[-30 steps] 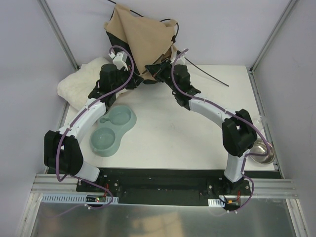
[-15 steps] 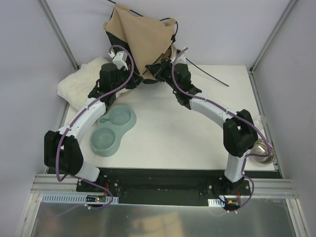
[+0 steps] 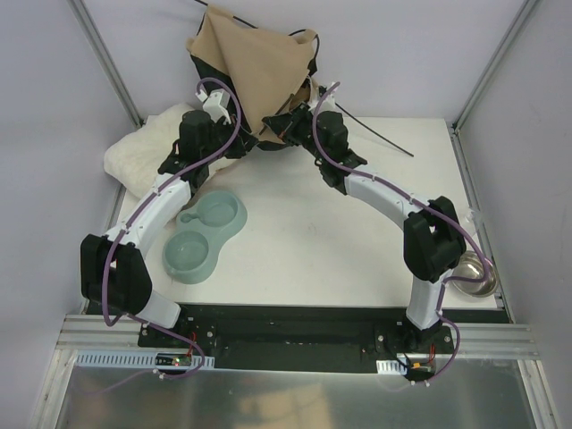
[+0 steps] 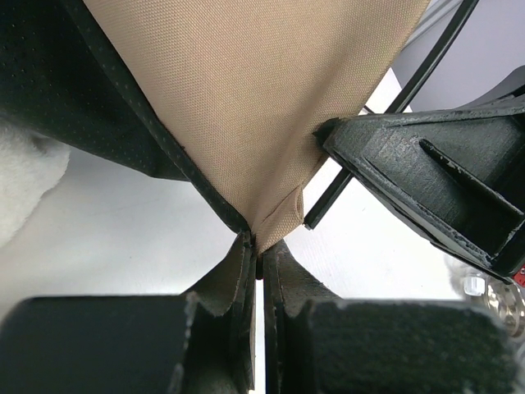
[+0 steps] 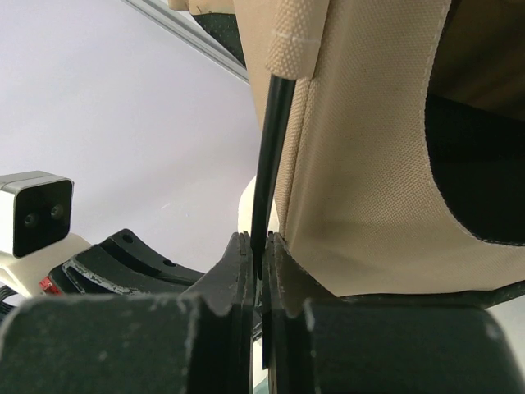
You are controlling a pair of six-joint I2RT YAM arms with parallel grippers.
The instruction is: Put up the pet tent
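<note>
My left gripper [image 4: 256,263] pinches the corner of the tan fabric pet tent [image 4: 246,98], my right gripper [image 5: 261,263] its thin black pole [image 5: 275,139]; tension could slip either shallow hold.

The tent [image 3: 259,67] is tan woven cloth, matt, with a fine visible weave. Its black panel [image 4: 90,90] is dull fabric dotted with tiny holes. The pole [image 5: 271,148] is smooth black with a slight gloss. The fingers [image 4: 369,336] of the left gripper [image 4: 257,254] are grainy matt black plastic. The cushion [image 3: 143,152] is white and fluffy, the double bowl [image 3: 204,237] smooth pale-green plastic, the round bowl [image 3: 478,281] shiny metal, and the table [image 3: 313,259] matt white.
</note>
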